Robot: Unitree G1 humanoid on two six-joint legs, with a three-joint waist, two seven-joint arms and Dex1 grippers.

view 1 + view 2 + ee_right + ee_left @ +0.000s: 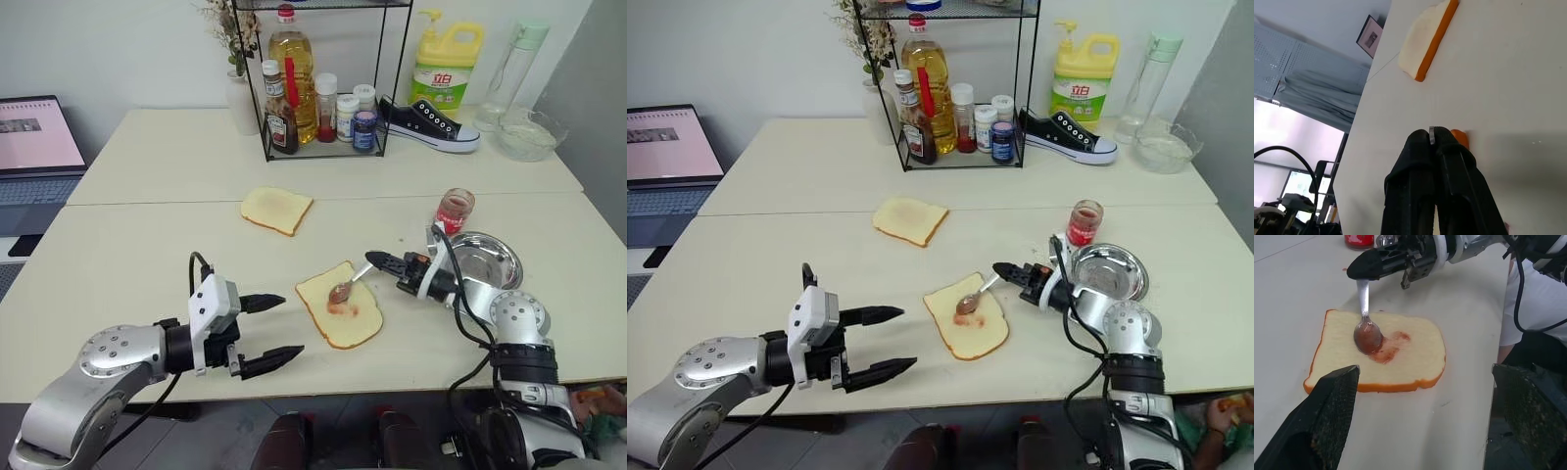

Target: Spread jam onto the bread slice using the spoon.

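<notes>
The bread slice (358, 318) lies flat near the table's front edge, with a red smear of jam (1393, 346) at its middle. My right gripper (372, 258) is shut on the thin handle of the spoon (350, 282), just right of the slice. The spoon's bowl (1368, 337), loaded with jam, rests on the bread. The jam jar (455, 211) stands open behind the right gripper. My left gripper (292, 325) hovers open just left of the slice, holding nothing, its fingers pointing at it.
A second slice (276, 209) lies further back. A steel plate (487, 257) sits right of the right gripper. At the back stand a wire rack of bottles (323, 88), a sneaker (428, 124), a detergent bottle (447, 73), a glass bowl (529, 135). Laptop (34, 137) far left.
</notes>
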